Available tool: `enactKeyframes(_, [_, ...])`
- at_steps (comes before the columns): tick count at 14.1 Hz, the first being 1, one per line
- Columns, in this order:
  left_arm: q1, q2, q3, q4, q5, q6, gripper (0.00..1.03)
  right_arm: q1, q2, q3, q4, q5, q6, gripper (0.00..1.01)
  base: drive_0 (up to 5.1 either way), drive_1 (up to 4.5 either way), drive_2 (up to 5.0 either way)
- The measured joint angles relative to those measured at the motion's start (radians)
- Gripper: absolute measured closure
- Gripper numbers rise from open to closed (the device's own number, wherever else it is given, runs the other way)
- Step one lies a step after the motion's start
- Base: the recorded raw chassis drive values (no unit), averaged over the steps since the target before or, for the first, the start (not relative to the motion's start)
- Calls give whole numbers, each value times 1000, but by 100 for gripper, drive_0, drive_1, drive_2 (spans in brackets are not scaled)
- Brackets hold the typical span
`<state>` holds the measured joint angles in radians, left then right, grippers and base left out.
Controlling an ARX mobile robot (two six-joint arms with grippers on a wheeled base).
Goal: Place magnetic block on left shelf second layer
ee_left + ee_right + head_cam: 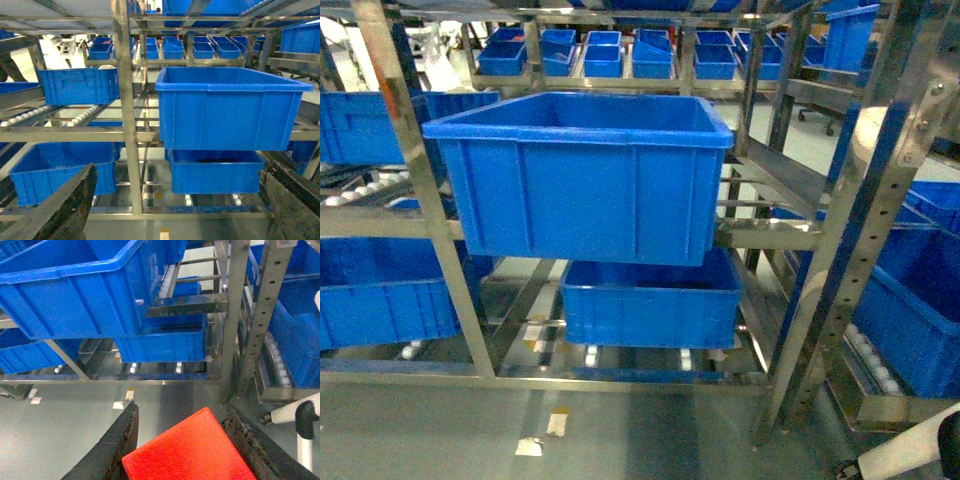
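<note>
The magnetic block (192, 450) is seen only in the right wrist view, at 6 o'clock, clamped between the two dark fingers (117, 445) of the right gripper (187, 447), above the grey floor (60, 425). The left gripper (170, 210) is spread wide with nothing between its fingers (65, 205), which frame the lower corners of the left wrist view. The large blue bin (585, 175) on the left shelf second layer (765, 235) is centred in the head view, its rim tilted slightly. A smaller blue bin (650, 300) sits beneath it at 6 o'clock on the bottom rollers. A white chair leg (300, 415) stands at 4 o'clock in the right wrist view.
</note>
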<state>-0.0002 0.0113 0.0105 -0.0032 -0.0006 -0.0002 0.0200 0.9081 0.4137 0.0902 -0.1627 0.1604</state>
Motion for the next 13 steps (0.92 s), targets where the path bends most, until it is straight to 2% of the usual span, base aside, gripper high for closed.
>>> enactKeyframes(6, [0,0,0,0,0,0,5,0,0,0,4,1,0,57,-497,246,246])
enactKeyframes(9, [-1,0,0,-6,-6,0,5,7,0,0,7,-7,0,57,0,0,0])
enactKeyframes(13, [-1,0,0,0,-1,0,5,5,-4,-1,-1,1,0,57,3,424,-418])
